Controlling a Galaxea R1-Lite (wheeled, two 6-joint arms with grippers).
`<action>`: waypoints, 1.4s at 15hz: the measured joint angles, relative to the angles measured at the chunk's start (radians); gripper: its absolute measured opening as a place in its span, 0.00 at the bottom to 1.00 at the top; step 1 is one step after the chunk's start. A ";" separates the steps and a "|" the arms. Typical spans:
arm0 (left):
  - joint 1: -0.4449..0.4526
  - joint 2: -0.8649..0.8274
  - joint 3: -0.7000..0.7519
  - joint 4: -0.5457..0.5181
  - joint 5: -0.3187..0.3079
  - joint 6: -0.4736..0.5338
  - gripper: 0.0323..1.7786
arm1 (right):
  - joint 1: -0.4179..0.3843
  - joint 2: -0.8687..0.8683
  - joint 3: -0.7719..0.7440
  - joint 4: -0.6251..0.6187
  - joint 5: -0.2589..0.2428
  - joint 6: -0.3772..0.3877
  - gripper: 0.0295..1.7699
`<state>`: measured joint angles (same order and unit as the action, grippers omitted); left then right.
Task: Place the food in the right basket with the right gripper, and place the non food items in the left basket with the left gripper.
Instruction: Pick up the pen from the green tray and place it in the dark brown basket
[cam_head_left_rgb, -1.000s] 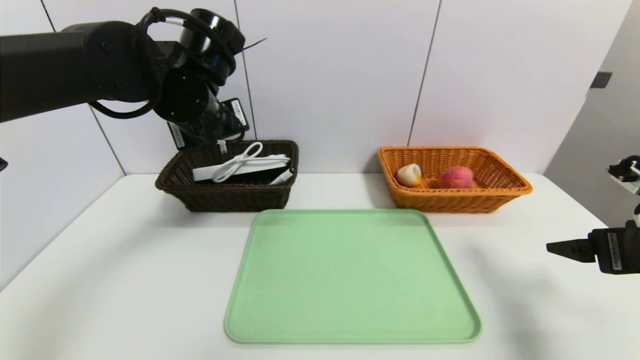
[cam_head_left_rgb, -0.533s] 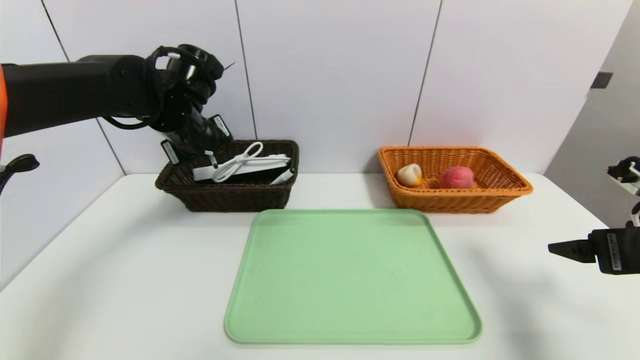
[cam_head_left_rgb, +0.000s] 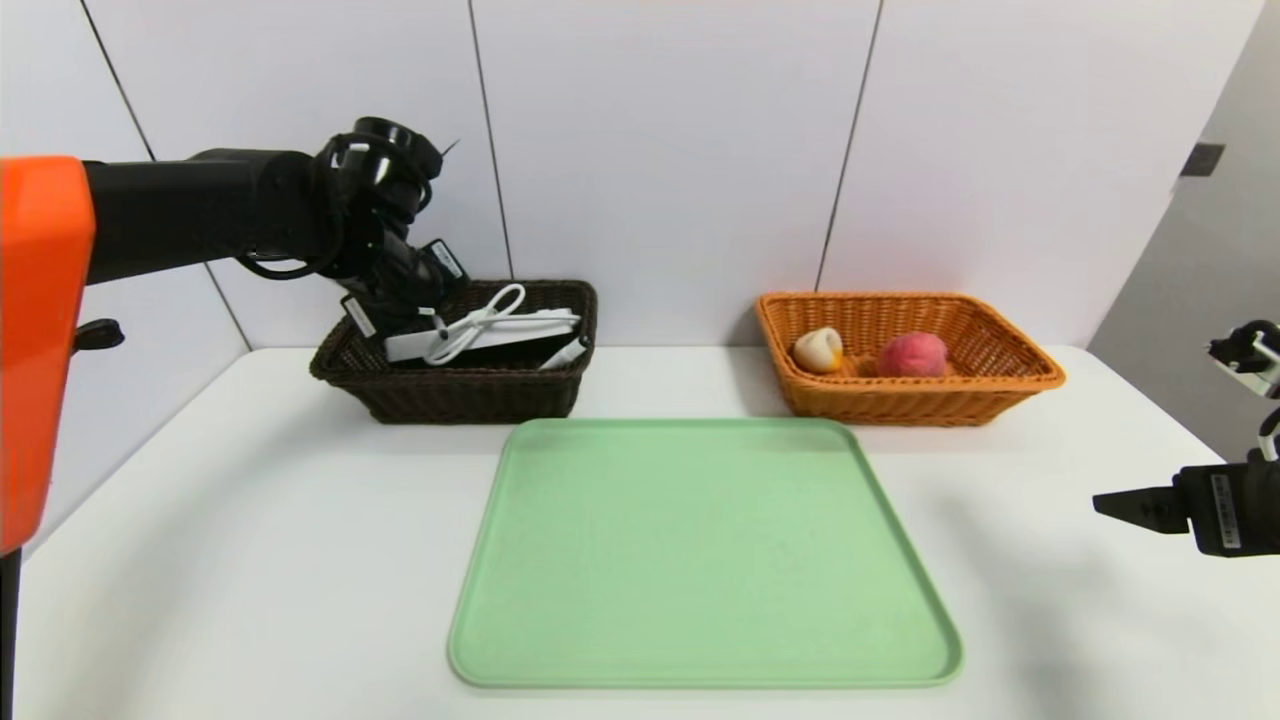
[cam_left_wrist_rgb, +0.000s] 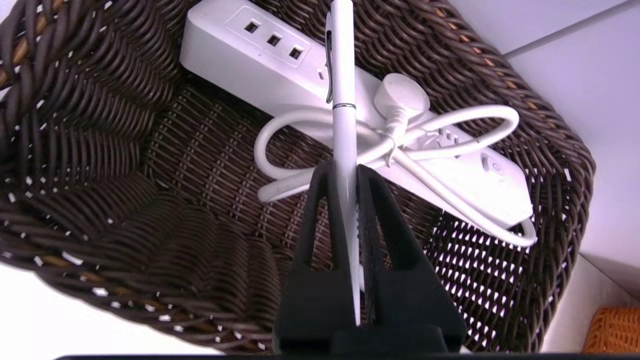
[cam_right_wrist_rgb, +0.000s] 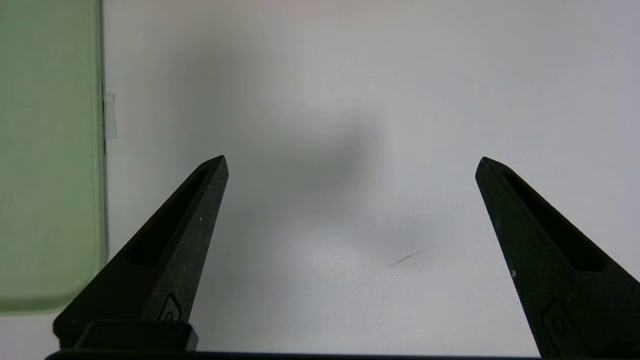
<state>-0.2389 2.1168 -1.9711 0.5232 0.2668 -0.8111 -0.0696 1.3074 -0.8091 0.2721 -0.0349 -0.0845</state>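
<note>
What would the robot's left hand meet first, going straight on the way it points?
Probably the long white plastic power strip with its looped cord, touched first by the held slim white pen; depth is unclear.

left claw pinched nearly closed, left arm reaching inward, right claw parked, spread wide

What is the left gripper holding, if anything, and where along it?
A white pen, gripped by the end away from its clip.

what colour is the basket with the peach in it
Orange-tan basket, clearest in the head view.
</note>
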 joint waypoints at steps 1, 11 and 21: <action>0.005 0.008 0.000 -0.013 0.000 0.000 0.06 | 0.001 0.000 0.000 -0.001 0.000 0.000 0.97; 0.024 0.071 0.000 -0.041 -0.002 0.012 0.06 | 0.007 -0.006 0.005 0.000 0.004 0.002 0.97; 0.024 0.063 0.000 -0.041 -0.002 0.027 0.69 | 0.010 -0.014 0.021 0.000 0.003 0.006 0.97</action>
<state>-0.2149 2.1794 -1.9711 0.4819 0.2649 -0.7845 -0.0600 1.2936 -0.7879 0.2717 -0.0317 -0.0787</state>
